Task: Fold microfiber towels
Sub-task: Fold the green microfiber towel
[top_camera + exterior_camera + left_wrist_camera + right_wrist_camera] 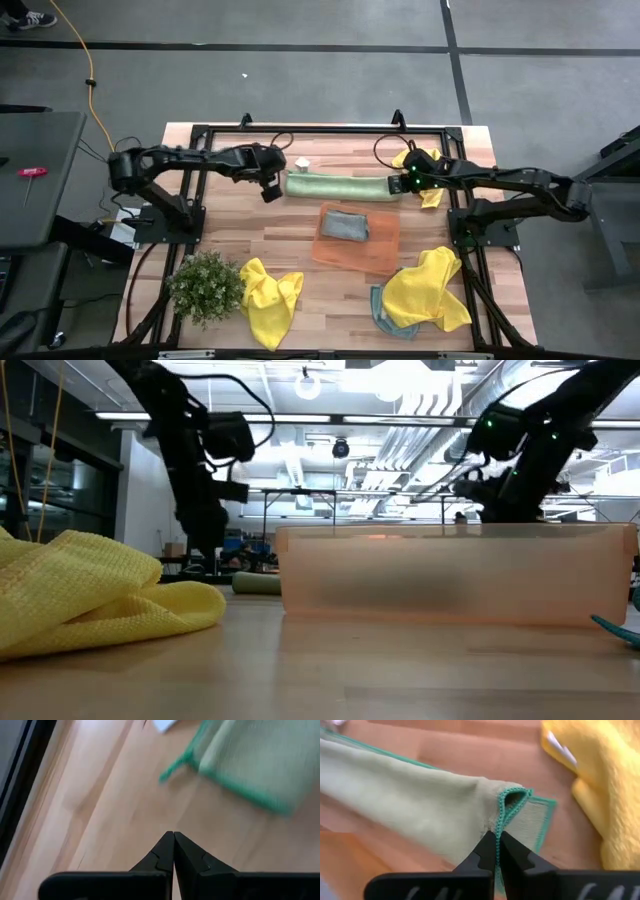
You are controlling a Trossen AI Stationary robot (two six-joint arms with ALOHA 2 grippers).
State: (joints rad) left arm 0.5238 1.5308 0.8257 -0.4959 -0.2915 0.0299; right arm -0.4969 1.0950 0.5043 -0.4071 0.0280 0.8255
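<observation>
A pale green towel point(340, 186) lies as a long bunched strip across the far middle of the table; it also shows in the left wrist view point(250, 760) and the right wrist view point(420, 805). My right gripper point(405, 183) is shut on its right end. My left gripper point(272, 190) is shut and hangs over bare wood just off the strip's left end, touching nothing; its tips point(173, 835) point down at the wood. A grey-blue towel point(345, 224) lies folded on the orange mat point(380, 255). My right gripper pinches the green towel's right end at its stitched hem point(507, 806) between the two fingertips, where the edge is folded over into more than one layer. The fingers slant down from the table's right side. The held end is raised; the rest trails away on the wood.
A yellow towel point(425, 165) lies just behind my right gripper. More yellow towels point(270, 295) point(428, 290) and a teal one point(383, 312) lie at the near edge, beside a potted plant point(207, 285). A small white object point(302, 163) sits by the strip's left end.
</observation>
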